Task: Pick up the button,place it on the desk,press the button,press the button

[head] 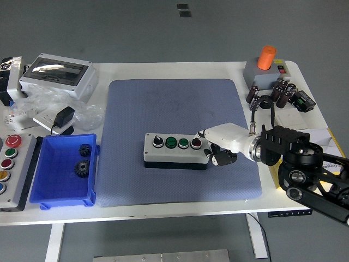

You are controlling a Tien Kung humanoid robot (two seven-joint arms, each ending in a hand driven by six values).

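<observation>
Button box (pixel 175 150) sits flat on the blue mat (pixel 163 103), directly left of the right hand (pixel 217 143). Hand mostly clenched, nothing grasped; one extended finger laid at the red button (pixel 195 144), lower fingers curled against the box's right end. Contact depth can't be judged. Risk: box is unfixed, so a sideways-biased press could shove it left or tip it. Adjacent green button (pixel 182 143) could be clipped.

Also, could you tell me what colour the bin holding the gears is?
Blue, seen clearly in the head view: bin.
</observation>
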